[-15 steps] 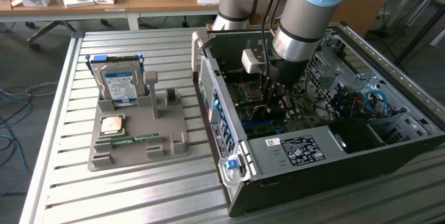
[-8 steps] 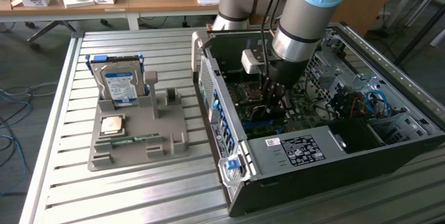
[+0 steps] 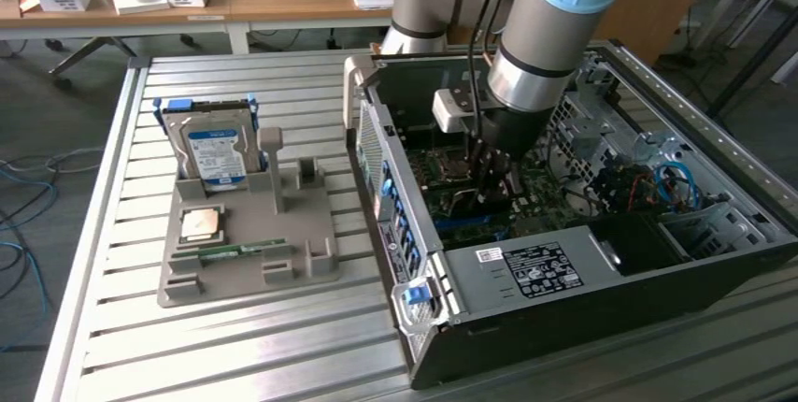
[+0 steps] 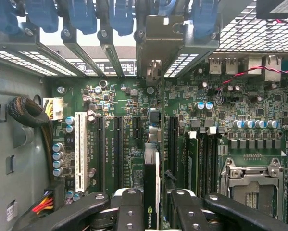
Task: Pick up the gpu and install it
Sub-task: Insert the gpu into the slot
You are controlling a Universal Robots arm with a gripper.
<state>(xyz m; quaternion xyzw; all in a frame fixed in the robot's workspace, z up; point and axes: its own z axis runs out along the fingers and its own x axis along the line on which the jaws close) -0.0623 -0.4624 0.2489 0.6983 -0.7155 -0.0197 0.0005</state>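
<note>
Gpu (image 4: 151,192), thin, stiff, light yet fragile: held edge-on in the hand (image 4: 151,211), inside the open computer case (image 3: 524,271) near the worktop's (image 3: 224,327) edge, above the motherboard (image 4: 134,130) slots. Best gripped on bare board faces, away from contacts.

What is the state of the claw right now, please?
Claw: closed on the gpu, holding it edge-on above the motherboard slots.
</note>
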